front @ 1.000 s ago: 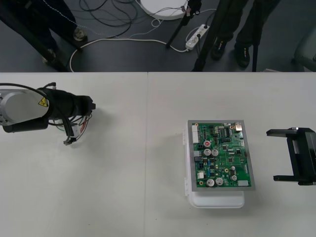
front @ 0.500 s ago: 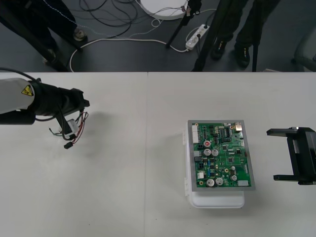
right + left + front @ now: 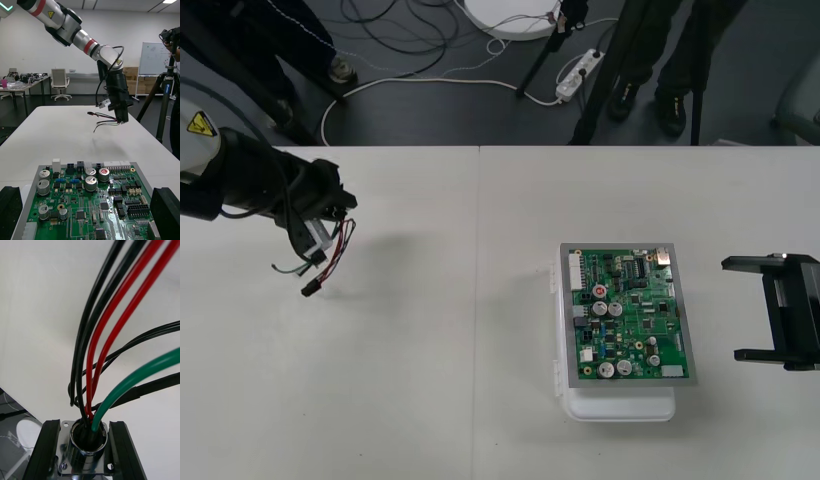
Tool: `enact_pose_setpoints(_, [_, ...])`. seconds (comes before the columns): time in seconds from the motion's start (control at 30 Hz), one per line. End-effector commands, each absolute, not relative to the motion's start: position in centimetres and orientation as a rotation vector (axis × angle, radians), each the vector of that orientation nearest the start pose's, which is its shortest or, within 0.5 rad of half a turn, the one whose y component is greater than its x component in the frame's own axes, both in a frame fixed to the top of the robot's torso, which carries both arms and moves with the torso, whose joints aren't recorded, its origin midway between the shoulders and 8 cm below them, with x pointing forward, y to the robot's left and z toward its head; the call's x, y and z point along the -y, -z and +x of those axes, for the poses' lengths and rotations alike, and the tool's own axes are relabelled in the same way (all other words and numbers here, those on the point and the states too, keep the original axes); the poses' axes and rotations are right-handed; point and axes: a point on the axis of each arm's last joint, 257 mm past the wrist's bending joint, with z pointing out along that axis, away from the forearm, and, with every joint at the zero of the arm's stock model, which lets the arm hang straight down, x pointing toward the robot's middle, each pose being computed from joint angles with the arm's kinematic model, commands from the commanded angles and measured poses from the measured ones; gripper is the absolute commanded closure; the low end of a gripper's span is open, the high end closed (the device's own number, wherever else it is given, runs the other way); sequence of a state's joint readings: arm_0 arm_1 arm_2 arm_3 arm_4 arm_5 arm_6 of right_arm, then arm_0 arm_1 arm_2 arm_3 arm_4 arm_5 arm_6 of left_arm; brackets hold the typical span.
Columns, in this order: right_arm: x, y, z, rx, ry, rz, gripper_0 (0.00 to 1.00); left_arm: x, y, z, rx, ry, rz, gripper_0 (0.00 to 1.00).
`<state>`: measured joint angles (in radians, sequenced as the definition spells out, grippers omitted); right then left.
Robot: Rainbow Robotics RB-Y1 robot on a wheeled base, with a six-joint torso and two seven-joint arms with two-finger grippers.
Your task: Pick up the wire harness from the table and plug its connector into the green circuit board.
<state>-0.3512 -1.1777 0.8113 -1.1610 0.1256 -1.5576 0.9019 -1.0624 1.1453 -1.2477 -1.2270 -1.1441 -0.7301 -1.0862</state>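
The plain light table [image 3: 430, 380] spreads beneath both tools. On it, just in front of the right tool's fingertips, sits the green rectangular circuit board [image 3: 630, 315] on its white plastic base [image 3: 620, 405], well apart from the left tool. The right tool [image 3: 735, 312], black and two-fingered, rests at its own side with its fingers spread wide, gripping nothing. The left tool [image 3: 328, 222] is raised over the part of the table farthest from the right tool. It is clamped on the small wire harness [image 3: 332, 250] of thin red, black and green wires. Its two black fingers [image 3: 47, 450] press on either side of the round metal flanged socket [image 3: 85, 444]. From the socket the wires run out past the left tool's fingertips. The small black plug [image 3: 310, 289] hangs at their free end, just beyond that tool, clear of the table and not in the board.
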Motion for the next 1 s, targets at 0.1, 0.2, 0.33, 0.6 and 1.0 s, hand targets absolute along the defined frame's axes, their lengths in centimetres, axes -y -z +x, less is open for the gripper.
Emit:
enact_pose_setpoints(0.1, [23.5,14.1,32.8,-0.932,-0.923,-1.275,0.0,-28.0,20.4,52.1,-0.875,-0.228,2.426,1.0])
enact_pose_setpoints(0.2, [23.6,14.2,32.7,-0.935,-0.926,-1.273,0.0,-27.6,19.7,51.8,-0.961,-0.159,2.39,1.0])
enact_pose_setpoints(0.33, [23.6,14.1,32.8,-0.936,-0.926,-1.275,0.0,-27.1,18.9,51.4,-1.054,-0.078,2.351,1.0])
enact_pose_setpoints(0.6, [23.6,14.2,32.8,-0.939,-0.928,-1.272,0.0,-25.7,17.2,51.3,-1.253,0.07,2.241,1.0])
enact_pose_setpoints(1.0, [23.6,14.1,32.8,-0.939,-0.929,-1.272,0.0,-22.8,16.2,51.9,-1.395,0.259,2.071,1.0])
